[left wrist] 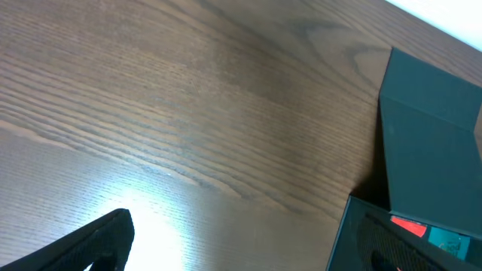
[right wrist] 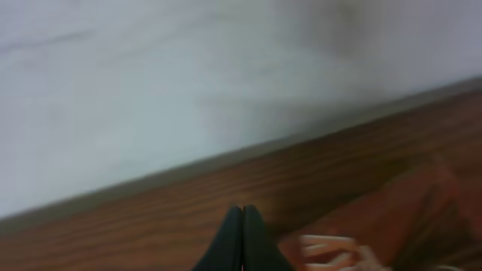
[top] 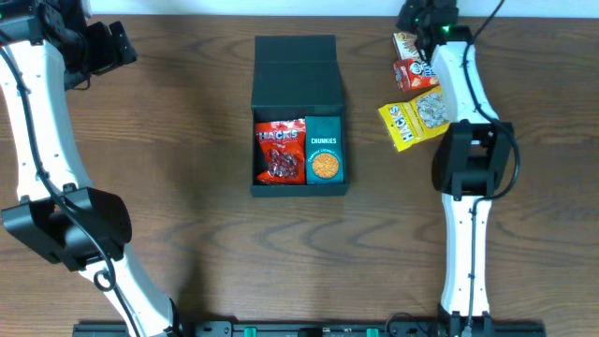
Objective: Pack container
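A brown wood-grain table (top: pixel 197 140) fills the overhead view, with two white-and-black arms rising from its near edge. The left arm bends at a dark elbow near the left side and reaches up to the far left corner, well apart from everything else. The right arm runs almost straight from the near edge to the far right corner, its forearm crossing a cluster of loose packs. Between the arms, near the table's middle, lies the container (top: pixel 298 80), a dark teal-grey box facing upward. Its hinged flap is laid back toward the far edge, so its long axis runs from near edge to far edge. Inside, a red snack bag (top: pixel 280 150) occupies the left half. A teal Chunkies box (top: pixel 325 151) sits in the right half, touching it, both lying lengthwise along that axis. To the right of the container, a yellow snack pack (top: pixel 409 122) lies tilted, partly under the right forearm. A red pack and a cream one lie just beyond it toward the far edge. The left gripper (top: pixel 117 45) hovers with fingers spread wide and nothing between them. The right gripper (right wrist: pixel 242 226) hangs by the red and cream packs, fingers pressed together and empty.
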Controlling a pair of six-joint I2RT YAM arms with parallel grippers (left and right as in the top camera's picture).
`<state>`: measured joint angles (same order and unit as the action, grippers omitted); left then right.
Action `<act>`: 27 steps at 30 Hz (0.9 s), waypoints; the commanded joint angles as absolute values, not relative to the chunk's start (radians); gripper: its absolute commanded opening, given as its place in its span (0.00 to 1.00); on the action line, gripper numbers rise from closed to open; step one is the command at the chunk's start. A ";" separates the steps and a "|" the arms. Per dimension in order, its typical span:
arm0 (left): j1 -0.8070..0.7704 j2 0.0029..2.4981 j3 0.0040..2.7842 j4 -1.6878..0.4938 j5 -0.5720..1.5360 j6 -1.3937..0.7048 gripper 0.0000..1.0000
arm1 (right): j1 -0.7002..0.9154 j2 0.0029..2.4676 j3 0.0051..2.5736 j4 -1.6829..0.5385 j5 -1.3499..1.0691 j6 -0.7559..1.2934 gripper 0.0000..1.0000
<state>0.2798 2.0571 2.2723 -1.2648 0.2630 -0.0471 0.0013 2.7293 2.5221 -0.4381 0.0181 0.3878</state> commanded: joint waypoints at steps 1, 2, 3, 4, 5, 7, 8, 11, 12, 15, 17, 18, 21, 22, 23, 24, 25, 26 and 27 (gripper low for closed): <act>0.280 2.056 2.274 -1.271 0.267 -0.033 0.96 | -0.039 2.761 2.521 -0.445 0.015 0.443 0.01; 0.280 2.056 2.274 -1.271 0.267 -0.033 0.95 | -0.046 2.763 2.521 -0.445 0.006 0.451 0.01; 0.280 2.056 2.274 -1.271 0.267 -0.033 0.95 | -0.054 2.767 2.521 -0.445 -0.008 0.462 0.02; 0.280 2.056 2.274 -1.271 0.266 -0.033 0.95 | -0.060 2.769 2.521 -0.445 -0.012 0.472 0.02; 0.280 2.056 2.274 -1.271 0.267 -0.033 0.96 | -0.067 2.774 2.521 -0.440 -0.014 0.475 0.02; 0.280 2.056 2.274 -1.271 0.267 -0.033 0.96 | -0.074 2.778 2.521 -0.438 -0.016 0.478 0.02; 0.280 2.056 2.274 -1.271 0.266 -0.033 0.95 | -0.076 2.781 2.521 -0.442 -0.017 0.479 0.02; 0.280 2.056 2.274 -1.271 0.267 -0.033 0.96 | -0.081 2.792 2.521 -0.473 -0.041 0.479 0.01; 0.280 2.056 2.274 -1.271 0.267 -0.033 0.95 | -0.081 2.795 2.521 -0.482 -0.049 0.479 0.02; 0.280 2.056 2.274 -1.271 0.267 -0.033 0.95 | -0.081 2.799 2.521 -0.495 -0.057 0.479 0.02; 0.280 2.056 2.274 -1.271 0.267 -0.033 0.95 | -0.082 2.799 2.521 -0.514 -0.057 0.479 0.02; 0.280 2.056 2.274 -1.271 0.267 -0.033 0.95 | -0.084 2.799 2.521 -0.533 -0.057 0.479 0.02; 0.280 2.056 2.274 -1.271 0.267 -0.033 0.95 | -0.089 2.799 2.521 -0.591 -0.057 0.478 0.02; 0.280 2.056 2.274 -1.271 0.267 -0.033 0.95 | -0.090 2.799 2.521 -0.607 -0.057 0.477 0.02; 0.280 2.056 2.274 -1.271 0.267 -0.033 0.95 | -0.091 2.799 2.521 -0.622 -0.058 0.478 0.02; 0.280 2.056 2.274 -1.271 0.267 -0.033 0.95 | -0.092 2.799 2.521 -0.633 -0.062 0.478 0.02; 0.280 2.056 2.274 -1.271 0.267 -0.033 0.95 | -0.092 2.799 2.521 -0.647 -0.070 0.477 0.01; 0.280 2.056 2.274 -1.272 0.267 -0.033 0.95 | -0.092 2.799 2.521 -0.659 -0.081 0.474 0.02; 0.280 2.056 2.274 -1.273 0.267 -0.033 0.95 | -0.092 2.799 2.522 -0.675 -0.087 0.474 0.02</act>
